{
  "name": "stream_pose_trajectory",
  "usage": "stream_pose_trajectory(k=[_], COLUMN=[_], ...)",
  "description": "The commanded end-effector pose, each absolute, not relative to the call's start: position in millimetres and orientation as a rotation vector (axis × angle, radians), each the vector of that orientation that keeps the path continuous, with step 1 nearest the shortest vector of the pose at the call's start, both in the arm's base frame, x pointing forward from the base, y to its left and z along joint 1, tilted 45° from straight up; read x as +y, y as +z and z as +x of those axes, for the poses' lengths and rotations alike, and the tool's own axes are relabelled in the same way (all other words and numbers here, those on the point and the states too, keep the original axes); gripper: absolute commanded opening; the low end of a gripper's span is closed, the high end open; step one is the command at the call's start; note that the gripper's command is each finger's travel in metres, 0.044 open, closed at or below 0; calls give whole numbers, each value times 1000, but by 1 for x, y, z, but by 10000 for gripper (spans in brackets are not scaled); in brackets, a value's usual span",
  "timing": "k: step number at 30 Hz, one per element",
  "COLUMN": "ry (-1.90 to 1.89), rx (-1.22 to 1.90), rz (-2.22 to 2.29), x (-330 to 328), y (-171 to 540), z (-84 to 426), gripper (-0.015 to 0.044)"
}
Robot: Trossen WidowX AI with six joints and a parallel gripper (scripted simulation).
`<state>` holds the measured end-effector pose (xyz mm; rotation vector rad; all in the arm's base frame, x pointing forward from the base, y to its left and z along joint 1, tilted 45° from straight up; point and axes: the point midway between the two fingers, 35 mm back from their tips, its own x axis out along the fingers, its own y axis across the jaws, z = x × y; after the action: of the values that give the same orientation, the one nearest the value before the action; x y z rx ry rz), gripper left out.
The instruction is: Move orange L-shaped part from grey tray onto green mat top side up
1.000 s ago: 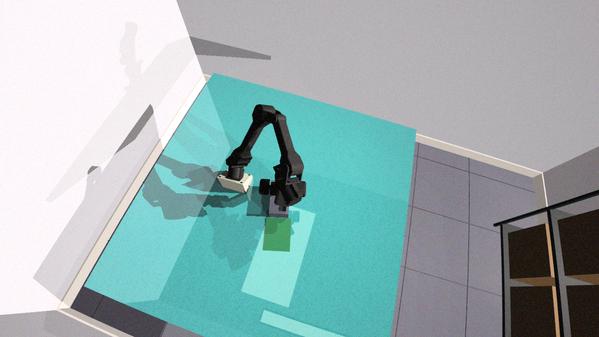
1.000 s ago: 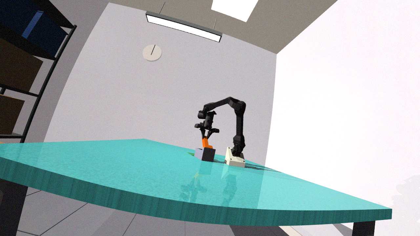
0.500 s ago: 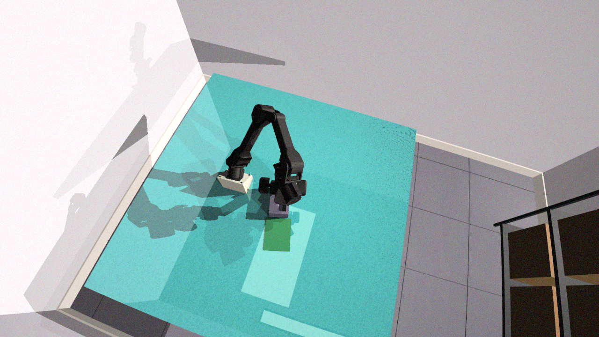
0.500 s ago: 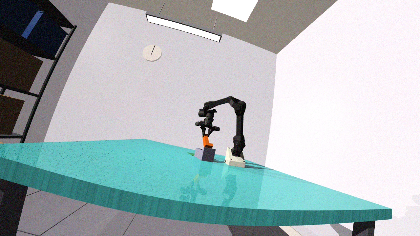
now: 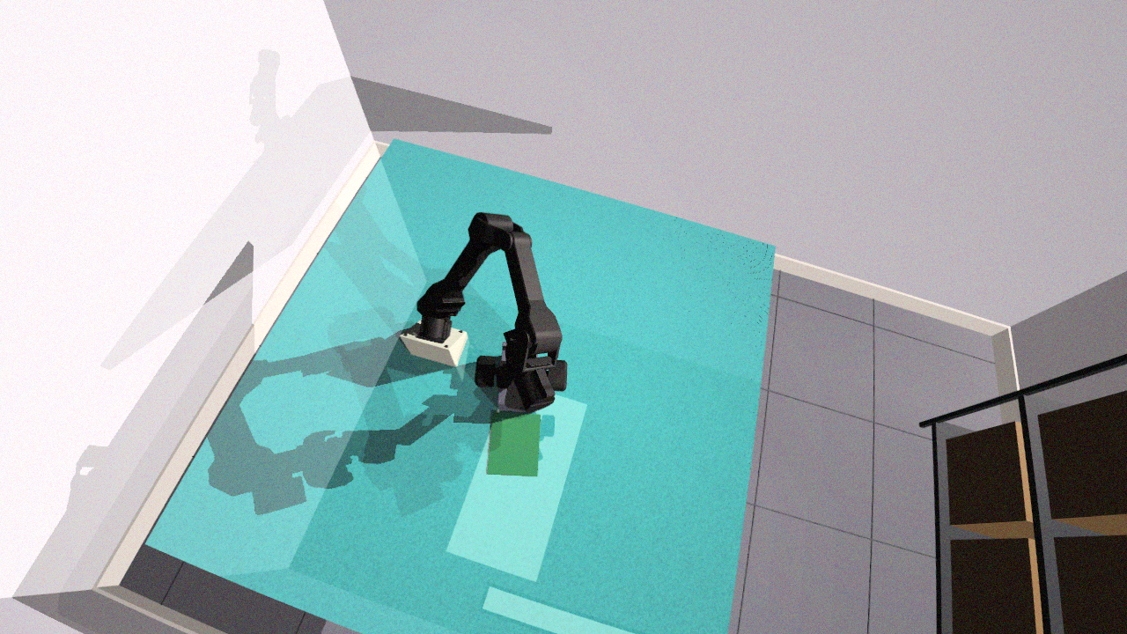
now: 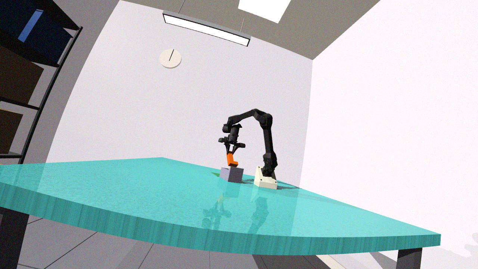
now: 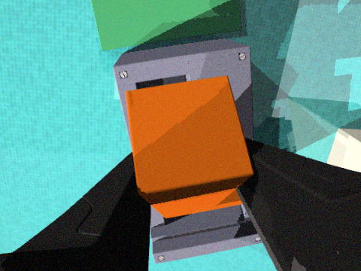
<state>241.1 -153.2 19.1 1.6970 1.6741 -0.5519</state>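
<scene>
The orange L-shaped part [image 6: 230,159] [image 7: 188,135] is held nearly upright, its L-shaped end at the bottom. My gripper [image 6: 230,152] [image 7: 185,155] is shut on its upper end, one finger on each side. In the exterior view the part is just above the grey tray [image 6: 231,174] [image 7: 222,64]; the wrist view shows part of the dark pocket beneath it. The green mat [image 5: 513,449] [image 6: 216,174] [image 7: 143,19] lies beside the tray. In the top view the arm hides the part and most of the tray.
The arm's cream base [image 5: 445,350] [image 6: 264,182] [image 7: 347,150] stands on the turquoise table [image 5: 645,441] [image 6: 133,194], beside the tray. A dark shelf unit [image 5: 1024,473] stands on the floor beyond the table.
</scene>
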Motion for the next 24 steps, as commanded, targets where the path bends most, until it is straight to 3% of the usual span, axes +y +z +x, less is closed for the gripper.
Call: stream_pose_trajectory(k=[1,24], ry=[-552,-555], rx=[1673,1668], rz=[1689,1685], x=[-165,-234], y=[9,-55], z=[242,248], gripper=[0,0])
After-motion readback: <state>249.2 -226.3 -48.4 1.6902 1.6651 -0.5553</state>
